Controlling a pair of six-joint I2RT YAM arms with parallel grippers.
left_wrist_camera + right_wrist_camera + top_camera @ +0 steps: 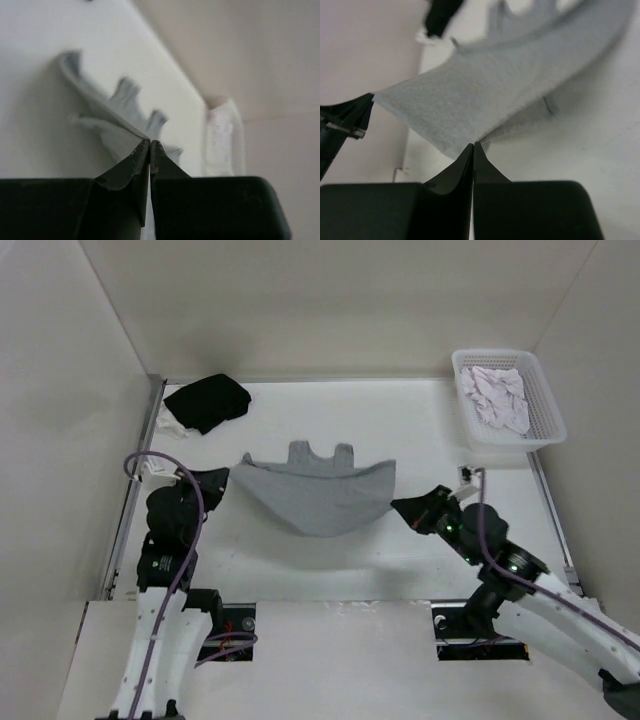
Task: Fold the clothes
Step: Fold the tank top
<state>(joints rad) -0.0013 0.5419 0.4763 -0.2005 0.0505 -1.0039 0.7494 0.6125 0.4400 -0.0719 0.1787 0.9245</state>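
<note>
The clothes, a mid-grey tank top [315, 495], hang stretched between my two grippers above the table and sag in the middle, with the shoulder straps and neck end lying toward the back. My left gripper [228, 478] is shut on the tank top's left corner. In the left wrist view the jaws [150, 141] pinch the grey cloth [107, 112] at their tips. My right gripper [398, 505] is shut on the right edge. In the right wrist view the fingertips [473, 145] clamp the fabric [485, 95], which spreads away leftward.
A black garment [207, 400] lies crumpled at the back left, over a bit of white cloth. A white basket [545, 405] holding pale pinkish-white cloth [497, 395] stands at the back right. Walls close in the table on three sides.
</note>
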